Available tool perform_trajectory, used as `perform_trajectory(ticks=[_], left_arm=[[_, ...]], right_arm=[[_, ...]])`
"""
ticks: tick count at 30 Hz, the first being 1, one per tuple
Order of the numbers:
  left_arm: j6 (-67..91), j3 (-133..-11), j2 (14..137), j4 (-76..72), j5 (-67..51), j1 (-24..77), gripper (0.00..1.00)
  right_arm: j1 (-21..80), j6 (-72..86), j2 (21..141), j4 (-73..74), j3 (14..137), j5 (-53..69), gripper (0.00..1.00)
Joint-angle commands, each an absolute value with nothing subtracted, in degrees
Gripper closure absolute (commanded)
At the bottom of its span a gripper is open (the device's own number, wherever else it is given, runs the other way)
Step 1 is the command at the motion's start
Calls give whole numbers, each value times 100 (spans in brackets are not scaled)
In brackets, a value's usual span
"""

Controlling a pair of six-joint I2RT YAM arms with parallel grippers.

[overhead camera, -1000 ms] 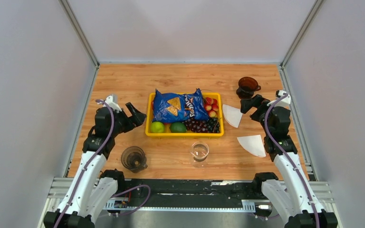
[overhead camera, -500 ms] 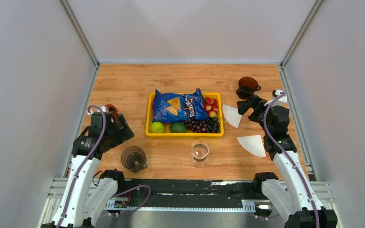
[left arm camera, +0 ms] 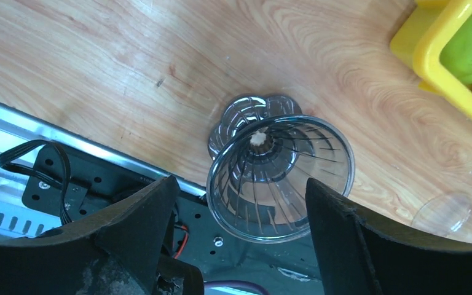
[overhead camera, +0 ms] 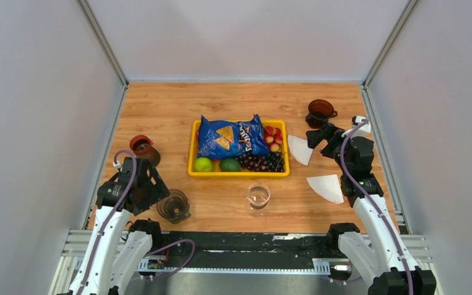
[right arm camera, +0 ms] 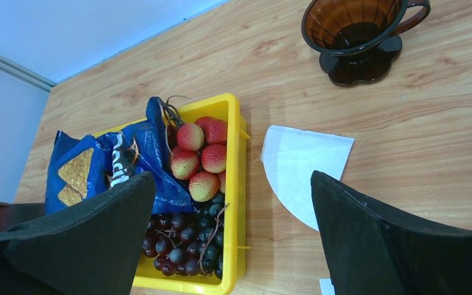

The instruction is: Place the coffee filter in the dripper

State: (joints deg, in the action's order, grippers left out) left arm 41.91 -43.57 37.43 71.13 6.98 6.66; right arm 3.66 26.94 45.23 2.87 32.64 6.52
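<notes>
Right of the yellow tray (overhead camera: 238,174), the right gripper (right arm camera: 232,184) hovers wide open over the coffee filter (right arm camera: 304,169), which lies flat just beside the tray's rim, point away from it. Off the tray's near left corner, the left gripper (left arm camera: 241,184) flanks the clear dripper (left arm camera: 281,178), jaws wide, not touching.

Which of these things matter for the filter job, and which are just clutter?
Job: far filter, near filter, clear dripper, brown dripper.
Clutter: yellow tray, chip bag, limes, grapes, lychees, glass beaker, red-rimmed cup.
</notes>
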Motion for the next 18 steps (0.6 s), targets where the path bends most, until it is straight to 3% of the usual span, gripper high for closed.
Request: perform_trajectory(ticks=[1, 6, 18], left_arm=[[4474, -4197, 3653, 7033, 636, 652, 16], [4711, -4104, 3659, 6907, 683, 651, 30], [5288, -3755, 3709, 6577, 955, 669, 38]], right_arm=[[352, 2707, 4559, 179, 3313, 638, 0], [350, 2707, 4523, 200, 3306, 612, 0], [347, 2707, 4443, 229, 3309, 507, 0]])
